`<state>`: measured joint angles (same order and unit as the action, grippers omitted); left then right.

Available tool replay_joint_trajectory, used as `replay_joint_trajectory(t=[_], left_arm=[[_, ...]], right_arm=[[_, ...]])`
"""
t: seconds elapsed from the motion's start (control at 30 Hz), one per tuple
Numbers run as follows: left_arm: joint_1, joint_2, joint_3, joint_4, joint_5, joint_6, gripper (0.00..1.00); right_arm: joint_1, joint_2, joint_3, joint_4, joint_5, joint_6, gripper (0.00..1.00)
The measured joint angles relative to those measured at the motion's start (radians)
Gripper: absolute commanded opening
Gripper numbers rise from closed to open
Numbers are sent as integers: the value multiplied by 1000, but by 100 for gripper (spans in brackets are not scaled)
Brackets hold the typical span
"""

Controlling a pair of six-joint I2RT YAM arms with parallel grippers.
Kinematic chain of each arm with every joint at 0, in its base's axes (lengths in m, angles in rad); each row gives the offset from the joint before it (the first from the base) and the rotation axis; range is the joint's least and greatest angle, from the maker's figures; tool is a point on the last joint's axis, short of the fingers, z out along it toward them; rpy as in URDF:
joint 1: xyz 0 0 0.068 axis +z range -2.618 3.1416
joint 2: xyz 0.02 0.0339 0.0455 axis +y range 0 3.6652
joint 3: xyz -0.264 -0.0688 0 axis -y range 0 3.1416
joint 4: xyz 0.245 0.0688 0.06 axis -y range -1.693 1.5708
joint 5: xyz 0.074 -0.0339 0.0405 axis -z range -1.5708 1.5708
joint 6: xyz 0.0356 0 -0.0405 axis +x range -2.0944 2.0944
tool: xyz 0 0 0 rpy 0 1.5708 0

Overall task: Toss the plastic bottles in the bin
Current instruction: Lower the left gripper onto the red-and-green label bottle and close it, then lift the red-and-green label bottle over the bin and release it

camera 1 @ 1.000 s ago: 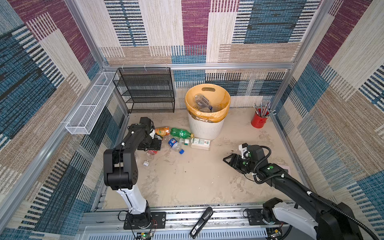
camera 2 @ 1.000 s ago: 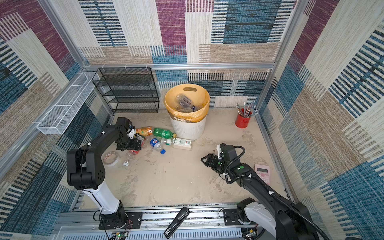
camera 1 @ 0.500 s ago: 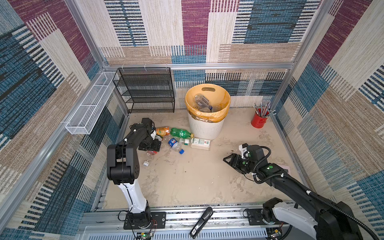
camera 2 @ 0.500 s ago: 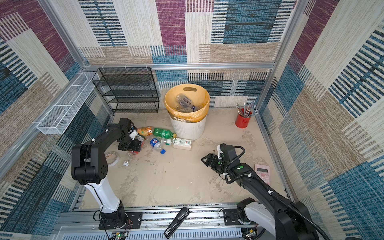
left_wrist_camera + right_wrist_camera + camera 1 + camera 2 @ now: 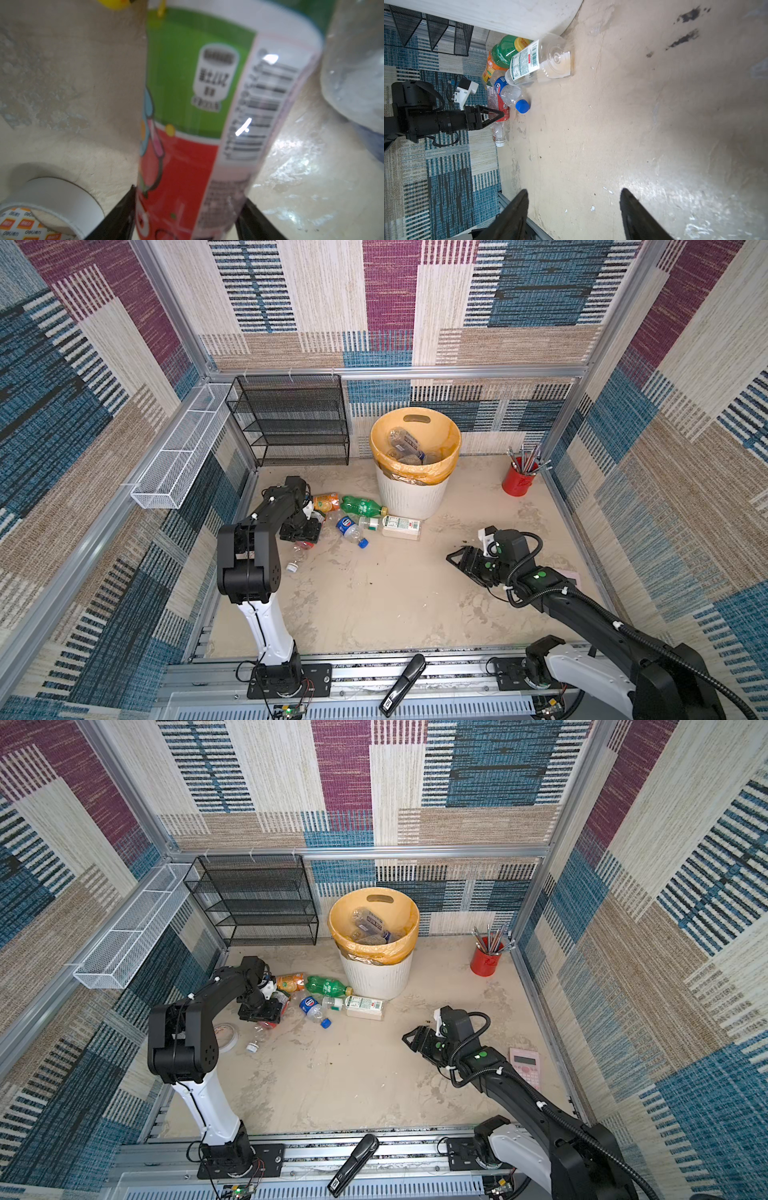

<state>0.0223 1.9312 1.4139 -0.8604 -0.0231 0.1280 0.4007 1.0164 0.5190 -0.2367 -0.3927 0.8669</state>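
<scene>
Several plastic bottles lie left of the bin (image 5: 411, 497) (image 5: 376, 977): an orange one (image 5: 326, 502), a green one (image 5: 361, 506), a blue-labelled clear one (image 5: 349, 529), a white-labelled one (image 5: 399, 527) and a small clear one (image 5: 297, 558). More bottles (image 5: 403, 443) lie inside the bin. My left gripper (image 5: 305, 531) (image 5: 191, 196) is low on the floor, its jaws pressed on both sides of a red-and-green-labelled bottle (image 5: 197, 104) (image 5: 503, 107). My right gripper (image 5: 455, 558) (image 5: 574, 191) hovers open over bare floor, holding nothing.
A black mesh rack (image 5: 291, 423) and a white wire basket (image 5: 183, 452) stand at the back left. A red pencil cup (image 5: 517, 483) is at the back right. A tape roll (image 5: 226, 1036) lies by the left arm, a pink calculator (image 5: 524, 1065) by the right arm.
The left jaws have narrowed onto the red-and-green-labelled bottle, and the left arm's elbow has shifted slightly. The right arm has not moved.
</scene>
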Motion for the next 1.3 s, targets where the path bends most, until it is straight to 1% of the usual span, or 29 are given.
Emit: replay_joint_trajectory(t=[0.1,0.23,0.33,0.47,0.57,0.77,0.93,1.03,1.17,1.27,1.3], left_arm=[[0,4,0,0,1,2,69],[0,3,0,1,2,3,62],[0,-3,-3,-1,10,3,60],[0,-55,-21,-1,35,2,56],[0,-141,-72,-1,69,-5,55],[0,-439,-234,6,179,-61,54],[0,-720,-383,60,312,-196,54],[-4,-843,-470,137,398,-320,54],[-6,-1037,-651,312,464,-534,57],[-7,-1176,-768,479,473,-710,58],[-7,-1205,-790,526,473,-742,58]], right_arm=[[1,-4,0,0,0,0,71],[1,-7,0,0,0,0,71],[1,-8,0,0,0,4,71],[1,-11,0,1,1,8,71],[1,-8,0,14,0,19,70],[1,16,-3,59,-9,22,70],[1,39,-25,101,-27,21,70],[2,48,-26,117,-42,17,70],[2,51,-24,119,-56,0,70],[2,57,-19,122,-66,-11,70],[2,58,-18,122,-69,-14,70]])
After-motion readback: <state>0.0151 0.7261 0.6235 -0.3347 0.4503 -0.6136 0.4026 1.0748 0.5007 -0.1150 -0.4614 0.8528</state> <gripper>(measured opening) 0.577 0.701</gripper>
